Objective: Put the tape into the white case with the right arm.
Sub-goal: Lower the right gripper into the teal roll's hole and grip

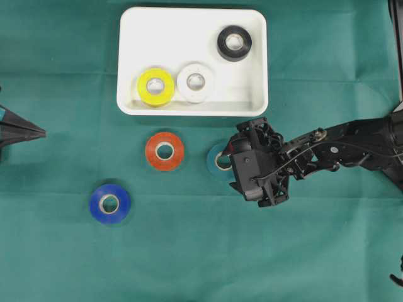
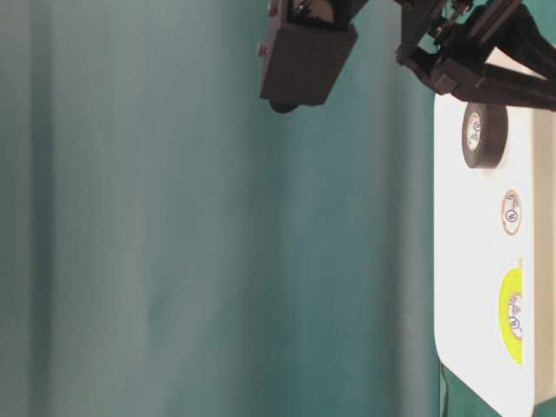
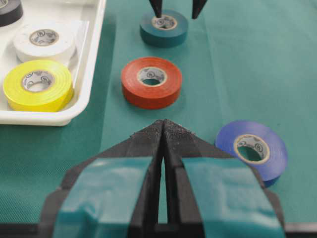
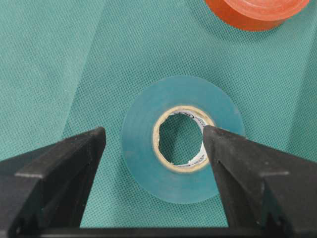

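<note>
Teal vinyl tape roll [image 4: 181,145] lay flat at frame centre, below the shallow white plastic case [image 1: 256,63]; right gripper [image 4: 153,148] spread wide, 1 finger over its core, positioned for pickup.

The shallow white plastic rectangular case [image 1: 192,28] keeps bare floor along its far side and left end, while a yellow tape roll [image 1: 155,86] and a white tape roll [image 1: 195,82] crowd its near wall and a black tape roll [image 1: 234,43] fills its far right corner. Just outside that near wall, an orange tape roll [image 1: 164,151] and a teal tape roll [image 1: 218,160] lie side by side with a gap of green cloth [image 1: 189,251] between them. The black right gripper [image 4: 154,144] stands apart-fingered over the teal roll, one finger outside it and one at its core, and a blue tape roll [image 1: 109,203] lies farther from the case with cloth around it.
</note>
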